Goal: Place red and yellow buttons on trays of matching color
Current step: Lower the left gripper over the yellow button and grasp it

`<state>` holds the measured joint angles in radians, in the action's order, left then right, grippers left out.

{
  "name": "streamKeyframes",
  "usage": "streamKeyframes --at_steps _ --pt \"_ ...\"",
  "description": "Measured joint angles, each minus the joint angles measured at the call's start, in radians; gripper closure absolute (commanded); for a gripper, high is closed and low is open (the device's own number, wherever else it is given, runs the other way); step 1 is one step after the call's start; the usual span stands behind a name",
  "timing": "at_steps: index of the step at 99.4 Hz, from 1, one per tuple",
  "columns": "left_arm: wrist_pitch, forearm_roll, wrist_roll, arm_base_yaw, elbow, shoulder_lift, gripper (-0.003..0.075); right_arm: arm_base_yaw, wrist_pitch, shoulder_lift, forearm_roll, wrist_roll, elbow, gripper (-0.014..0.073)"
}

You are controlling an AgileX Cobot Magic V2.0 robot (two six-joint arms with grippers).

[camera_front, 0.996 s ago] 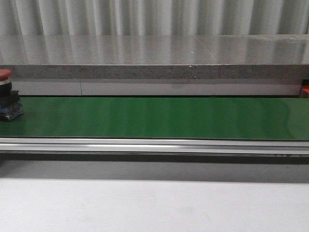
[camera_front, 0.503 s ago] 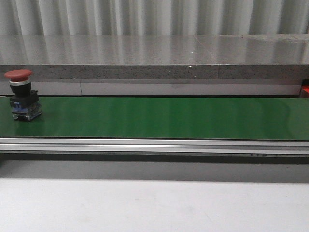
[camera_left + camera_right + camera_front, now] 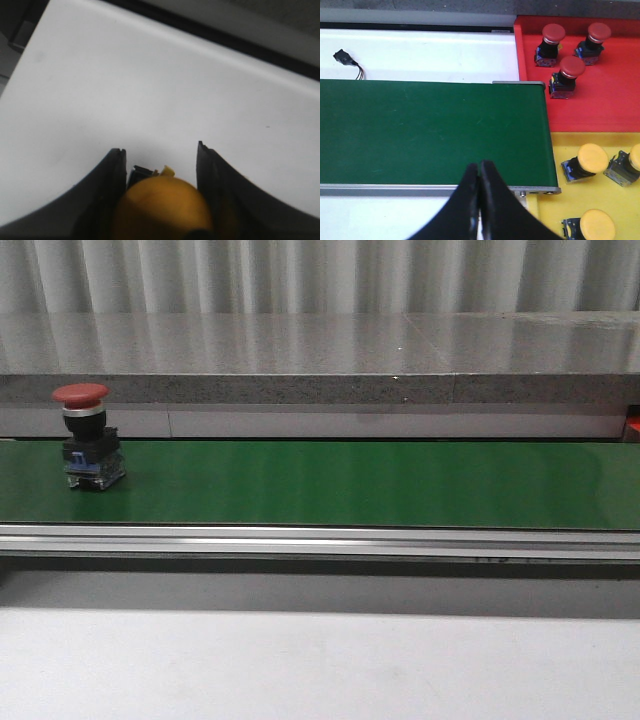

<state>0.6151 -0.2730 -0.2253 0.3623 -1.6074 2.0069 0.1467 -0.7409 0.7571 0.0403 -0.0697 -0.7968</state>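
Currently a red button (image 3: pixel 88 436) stands upright near the left end of the green belt (image 3: pixel 380 485), rest bare. Left gripper (image 3: pixel 161 172) pinches a yellow button (image 3: pixel 162 207) over white tabletop (image 3: pixel 125 90); right gripper (image 3: pixel 479 172) pressed together at the belt's near edge, beside the red tray (image 3: pixel 615 95) and yellow tray (image 3: pixel 555 200).

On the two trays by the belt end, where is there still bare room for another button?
Red tray: bare strip between its three red buttons and the yellow tray. The yellow tray is bare between the yellow buttons and toward its near outer side; a button stands right beside the belt's end.
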Motion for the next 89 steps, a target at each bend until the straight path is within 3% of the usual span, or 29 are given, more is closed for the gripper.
streamKeyframes --at_steps 24,42,66,89 --pt "0.118 -0.026 0.0 -0.054 0.044 -0.248 0.0739 0.0 0.0 0.0 0.0 0.0 0.0 0.0718" --pt "0.131 -0.032 0.0 -0.104 0.197 -0.438 0.0739 0.0 0.0 0.0 0.0 0.0 0.0 0.0718" --pt "0.061 -0.034 0.0 -0.169 0.447 -0.623 0.0739 0.0 0.0 0.0 0.0 0.0 0.0 0.0718" --pt "-0.026 -0.038 0.0 -0.235 0.581 -0.639 0.0739 0.0 0.0 0.0 0.0 0.0 0.0 0.0718"
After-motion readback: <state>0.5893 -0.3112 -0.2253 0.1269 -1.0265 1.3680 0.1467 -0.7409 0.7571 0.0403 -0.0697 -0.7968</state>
